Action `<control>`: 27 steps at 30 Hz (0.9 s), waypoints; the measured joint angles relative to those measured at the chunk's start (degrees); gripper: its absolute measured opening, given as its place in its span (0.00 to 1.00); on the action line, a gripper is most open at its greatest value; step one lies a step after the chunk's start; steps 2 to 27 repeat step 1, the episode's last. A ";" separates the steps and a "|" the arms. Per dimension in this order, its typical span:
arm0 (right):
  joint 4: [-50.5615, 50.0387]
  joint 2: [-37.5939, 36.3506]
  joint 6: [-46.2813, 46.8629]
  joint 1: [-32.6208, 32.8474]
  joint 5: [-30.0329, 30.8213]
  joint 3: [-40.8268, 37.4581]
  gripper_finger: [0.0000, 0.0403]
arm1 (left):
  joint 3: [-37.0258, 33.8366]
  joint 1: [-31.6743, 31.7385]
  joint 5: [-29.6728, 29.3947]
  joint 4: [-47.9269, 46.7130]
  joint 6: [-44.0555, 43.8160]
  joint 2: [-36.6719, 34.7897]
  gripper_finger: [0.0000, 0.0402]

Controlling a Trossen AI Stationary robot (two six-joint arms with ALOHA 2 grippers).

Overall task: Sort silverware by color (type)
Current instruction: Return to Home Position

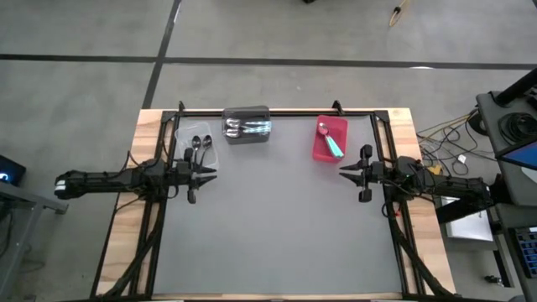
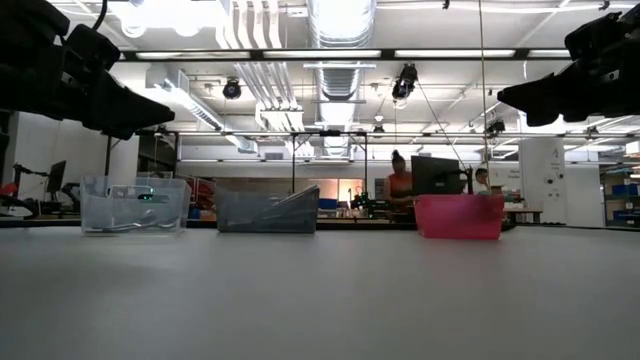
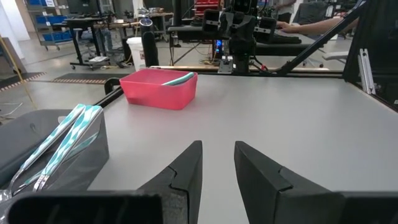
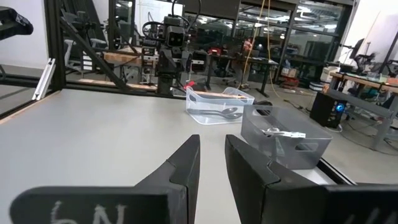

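The left arm [image 1: 126, 179] and right arm [image 1: 432, 179] are hovering over opposite bench sides, pointing inward, jaws slightly parted and empty.

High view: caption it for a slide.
Small spoons sorted in clear plastic bin, dark grey bin and red bin; left gripper, right gripper hover empty.

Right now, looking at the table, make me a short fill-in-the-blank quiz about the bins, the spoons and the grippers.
1. The bin holding the teal-handled spoon is coloured ___.
2. The spoons in the clear bin are all ___.
3. The middle bin, standing between those two, is dark ___.
4. The left gripper and the right gripper, both open, each hold ___.

Missing words: red; black; grey; nothing.
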 joint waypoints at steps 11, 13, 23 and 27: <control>0.00 0.00 0.00 0.00 0.00 0.00 0.17 | 0.00 0.00 -0.01 0.00 0.00 0.00 0.19; 0.00 0.00 0.00 0.00 0.00 0.00 0.17 | 0.00 0.00 -0.01 0.00 0.00 0.00 0.19; 0.00 0.00 0.00 0.00 0.00 0.00 0.17 | 0.00 0.00 -0.01 0.00 0.00 0.00 0.19; 0.00 0.00 0.00 0.00 0.00 0.00 0.17 | 0.00 0.00 -0.01 0.00 0.00 0.00 0.19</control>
